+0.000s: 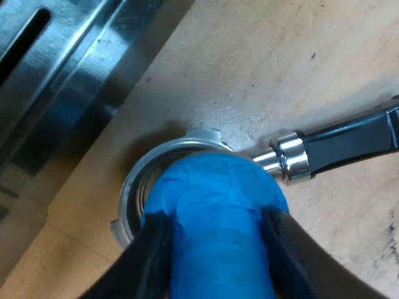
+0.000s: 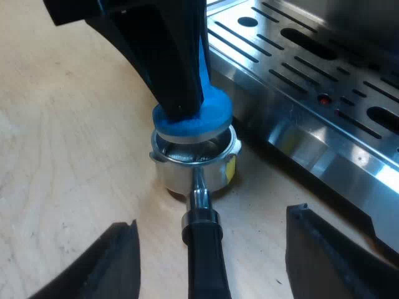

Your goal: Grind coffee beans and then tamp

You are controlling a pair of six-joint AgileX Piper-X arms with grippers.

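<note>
My left gripper (image 1: 215, 252) is clamped on the blue tamper (image 1: 215, 199), one black finger (image 1: 156, 249) on each side of its stem. The tamper stands roughly upright, long axis rising from the holder (image 1: 132, 187). Its round base sits over the mouth of the holder's basket, at the rim. On the side toward the handle a crescent of the metal inside is uncovered. I cannot tell whether the base is pressed in.

The holder rests on the wooden table (image 1: 280, 56), basket mouth up. Its dark handle (image 1: 349, 140) lies level, long axis pointing straight out from the basket past a bright metal collar (image 1: 290, 159), at an angle to the edge of the machine's slotted metal tray (image 1: 62, 68).

My right gripper (image 2: 209, 261) hangs over the handle, away from the basket, with its fingers (image 2: 109, 265) spread wide. One sits on each side of the handle with clear gaps, touching nothing.

The tray's edge (image 2: 299, 143) is near the basket, and a narrow strip of table lies between them. On the side of the holder away from the tray there is bare wood (image 2: 62, 143), and bare wood also flanks the handle under the right fingers.
</note>
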